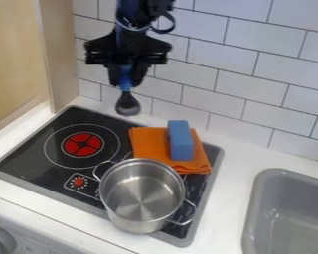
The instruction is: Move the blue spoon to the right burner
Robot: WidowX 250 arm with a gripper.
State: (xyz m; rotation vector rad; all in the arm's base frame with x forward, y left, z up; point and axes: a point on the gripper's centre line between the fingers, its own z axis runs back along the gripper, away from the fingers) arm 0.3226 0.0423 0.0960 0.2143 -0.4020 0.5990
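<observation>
The black gripper (127, 74) hangs above the back of the stove, in front of the tiled wall. It is shut on the blue handle of the spoon (127, 103), whose dark bowl points downward in the air. On the right side of the stove (30, 131), a steel pot (140, 196) stands toward the front and an orange cloth (148, 144) lies toward the back. Pot and cloth hide the right burner.
A blue block (180, 141) rests on the orange cloth. The left burner (82, 145) has a red centre. A grey sink (291, 213) is at the right, and a wooden panel (58, 54) stands at the left.
</observation>
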